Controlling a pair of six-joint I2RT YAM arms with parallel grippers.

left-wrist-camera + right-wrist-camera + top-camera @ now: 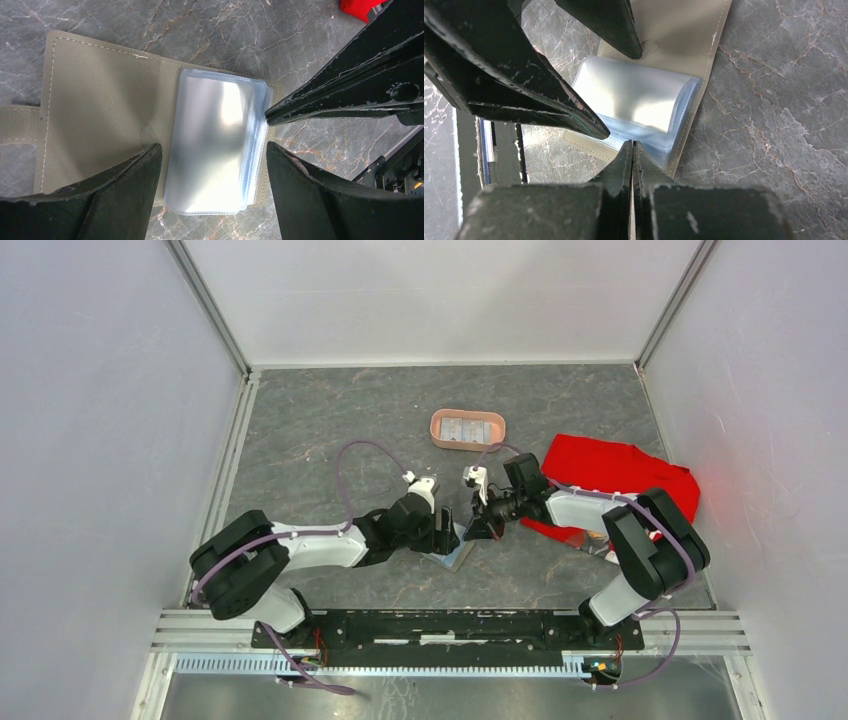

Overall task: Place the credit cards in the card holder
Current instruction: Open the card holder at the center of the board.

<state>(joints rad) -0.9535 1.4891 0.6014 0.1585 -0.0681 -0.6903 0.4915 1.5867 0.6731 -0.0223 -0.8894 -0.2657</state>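
The card holder (100, 110) lies open on the table, olive-grey, with a stack of clear plastic sleeves (215, 145) on its right half. My left gripper (212, 147) is open, its fingers straddling the sleeves from above. My right gripper (632, 144) is shut, its tips against the sleeves' free edge (659, 145). I cannot tell whether a sleeve is pinched. In the top view both grippers meet over the holder (457, 556) at front centre. The credit cards (462, 427), silvery-grey, lie in the pink tray (436, 430) farther back.
A red cloth (620, 475) lies at the right, under and behind the right arm. The left gripper's fingers (574, 115) crowd the right wrist view. The table is dark grey marble with white walls around it.
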